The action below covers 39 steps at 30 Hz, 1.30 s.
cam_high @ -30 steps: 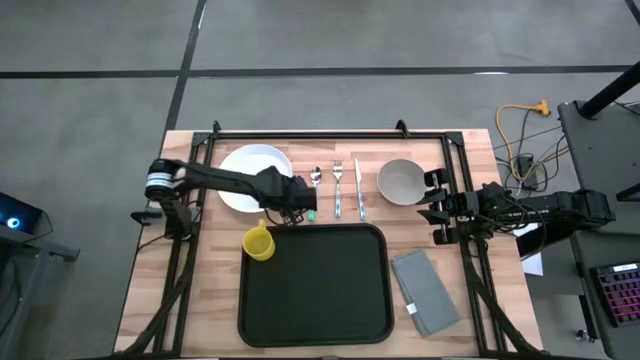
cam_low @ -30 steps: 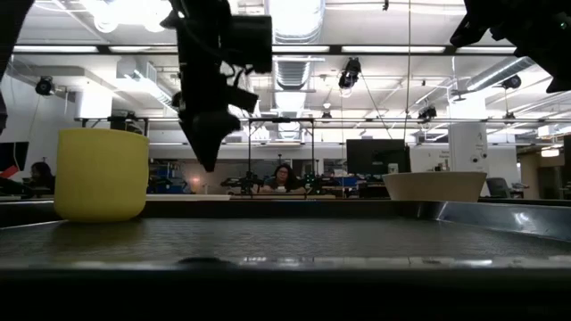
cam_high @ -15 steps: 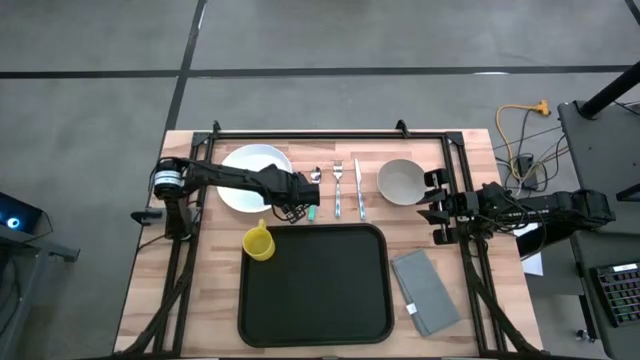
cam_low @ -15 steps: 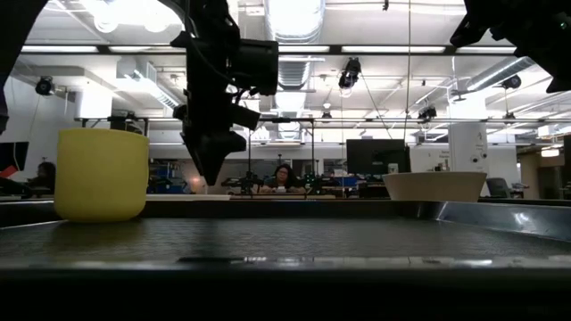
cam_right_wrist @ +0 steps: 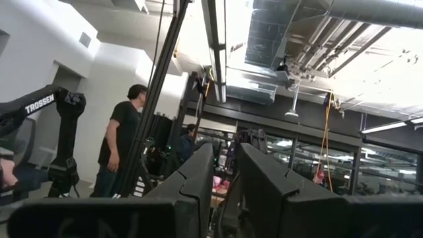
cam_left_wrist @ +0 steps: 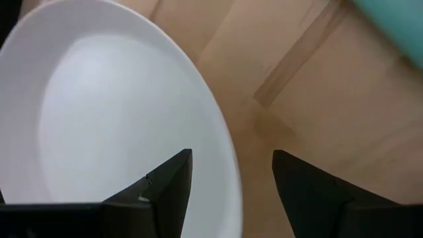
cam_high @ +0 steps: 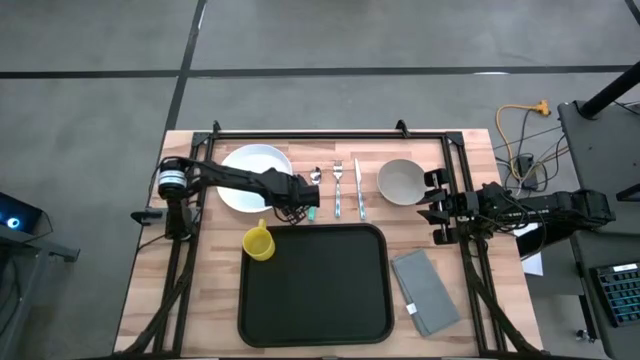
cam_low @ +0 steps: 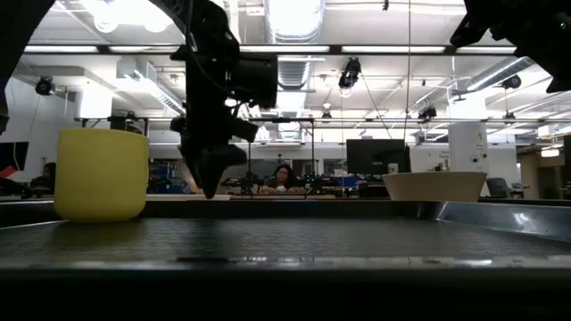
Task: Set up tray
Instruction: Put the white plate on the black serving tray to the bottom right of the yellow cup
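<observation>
Left pincer (cam_left_wrist: 231, 182), fingers spread, straddles round white plate (cam_left_wrist: 112, 112) rim; you should lower squarely, then pinch.

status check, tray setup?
Left claw open, straddling white plate rim. Right claw parked off right edge, empty. Tray bare but for yellow cup in its far left corner.

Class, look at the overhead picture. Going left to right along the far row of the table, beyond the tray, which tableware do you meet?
White plate → spoon → fork → knife → bowl.
</observation>
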### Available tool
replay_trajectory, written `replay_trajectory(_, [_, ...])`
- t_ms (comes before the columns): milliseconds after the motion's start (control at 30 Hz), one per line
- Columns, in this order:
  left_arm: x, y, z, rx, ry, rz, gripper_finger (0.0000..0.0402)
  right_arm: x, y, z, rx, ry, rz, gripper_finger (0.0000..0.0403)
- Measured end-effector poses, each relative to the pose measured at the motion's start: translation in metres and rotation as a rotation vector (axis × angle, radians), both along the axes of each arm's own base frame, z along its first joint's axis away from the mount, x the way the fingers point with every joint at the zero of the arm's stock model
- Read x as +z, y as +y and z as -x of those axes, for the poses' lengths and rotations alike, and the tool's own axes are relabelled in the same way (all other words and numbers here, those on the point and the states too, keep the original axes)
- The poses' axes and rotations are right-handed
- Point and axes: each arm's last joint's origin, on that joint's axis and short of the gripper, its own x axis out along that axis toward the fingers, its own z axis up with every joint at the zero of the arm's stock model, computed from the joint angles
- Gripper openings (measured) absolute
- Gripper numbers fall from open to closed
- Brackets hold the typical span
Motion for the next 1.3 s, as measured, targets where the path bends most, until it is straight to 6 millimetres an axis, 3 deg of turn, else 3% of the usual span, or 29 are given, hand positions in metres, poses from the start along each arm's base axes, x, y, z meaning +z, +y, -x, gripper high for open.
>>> replay_trajectory(300, [-0.022, 0.005, -0.003, 0.014, 0.067, 0.009, 0.0196, 0.000, 0.000, 0.000, 0.001, 0.000, 0.000, 0.0068])
replay_trajectory(567, [-0.025, 0.014, -0.002, 0.030, 0.082, 0.005, 0.0191, 0.000, 0.000, 0.000, 0.000, 0.000, 0.000, 0.0068])
replay_trajectory(733, [-0.026, 0.013, -0.003, -0.006, 0.091, 0.014, 0.0138, 0.000, 0.000, 0.000, 0.000, 0.000, 0.000, 0.0068])
replay_trajectory(933, [-0.028, 0.013, -0.003, -0.045, 0.112, 0.037, 0.0017, 0.000, 0.000, 0.000, 0.001, 0.001, -0.002, 0.0068])
replay_trajectory(1300, [-0.027, 0.013, -0.001, -0.093, 0.154, 0.005, 0.0001, 0.000, 0.000, 0.000, 0.000, 0.000, 0.000, 0.0068])
